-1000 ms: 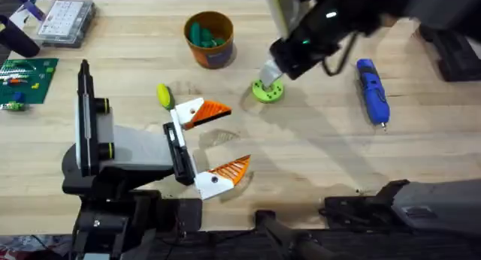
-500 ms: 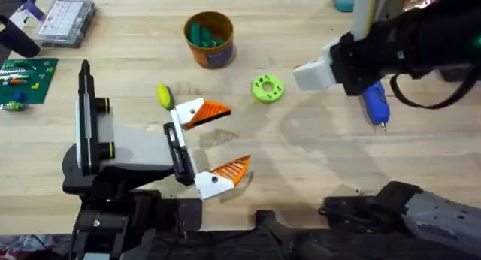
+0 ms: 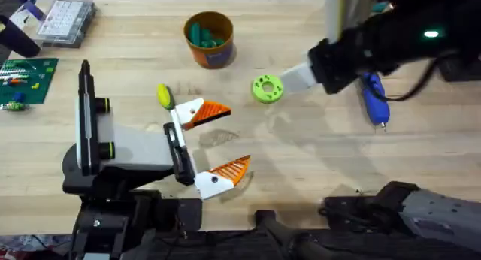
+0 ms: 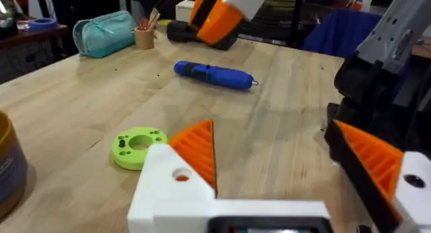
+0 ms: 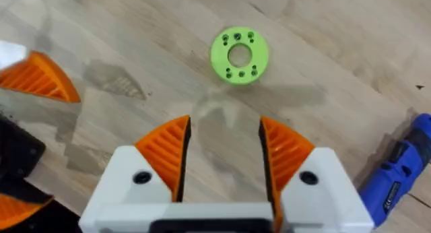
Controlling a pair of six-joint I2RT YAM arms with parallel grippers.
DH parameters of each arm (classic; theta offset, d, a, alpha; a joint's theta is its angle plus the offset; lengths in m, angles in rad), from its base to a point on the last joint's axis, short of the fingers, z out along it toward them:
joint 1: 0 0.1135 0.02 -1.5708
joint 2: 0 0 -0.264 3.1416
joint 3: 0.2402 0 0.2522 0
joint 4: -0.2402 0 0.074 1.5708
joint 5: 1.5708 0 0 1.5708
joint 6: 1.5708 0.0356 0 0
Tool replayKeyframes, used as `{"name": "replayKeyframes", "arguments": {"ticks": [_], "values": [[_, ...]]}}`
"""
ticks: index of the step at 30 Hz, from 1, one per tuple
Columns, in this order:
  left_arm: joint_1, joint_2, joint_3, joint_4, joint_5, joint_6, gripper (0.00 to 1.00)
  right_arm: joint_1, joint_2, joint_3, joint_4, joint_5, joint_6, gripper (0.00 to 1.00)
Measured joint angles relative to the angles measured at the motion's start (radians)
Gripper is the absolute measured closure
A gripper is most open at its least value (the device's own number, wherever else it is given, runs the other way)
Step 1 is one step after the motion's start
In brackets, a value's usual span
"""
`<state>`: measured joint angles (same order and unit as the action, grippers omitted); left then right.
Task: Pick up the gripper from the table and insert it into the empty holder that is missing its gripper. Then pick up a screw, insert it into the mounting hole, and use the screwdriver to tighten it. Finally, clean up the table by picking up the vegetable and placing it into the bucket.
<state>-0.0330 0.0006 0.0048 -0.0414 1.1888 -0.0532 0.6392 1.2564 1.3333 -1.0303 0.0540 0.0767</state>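
From my remote station, the slim blue screwdriver [image 3: 373, 99] lies flat on the pale wooden surface [image 3: 316, 162] at far right, its long axis running away from the arm bases, thin metal bit toward the near edge. Partly over it hangs my right end effector [image 5: 224, 155], orange ribbed pads spread and empty, above a flat green ring [image 3: 267, 88] pierced with small holes. My left end effector [image 3: 218, 140] sits low near the middle, its white-and-orange fingers [image 3: 212, 110] wide apart, gripping nothing. Beside it lies a small yellow vegetable [image 3: 164, 95]. Beyond stands the round orange bucket [image 3: 210, 39], green pieces inside.
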Motion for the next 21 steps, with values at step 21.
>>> {"name": "replayKeyframes", "arguments": {"ticks": [21], "values": [[0.000, 0.000, 0.000, 0.000, -0.008, 0.000, 0.013, -0.013, 0.464, 0.049, 0.227, -0.008, -0.036, 0.402]]}}
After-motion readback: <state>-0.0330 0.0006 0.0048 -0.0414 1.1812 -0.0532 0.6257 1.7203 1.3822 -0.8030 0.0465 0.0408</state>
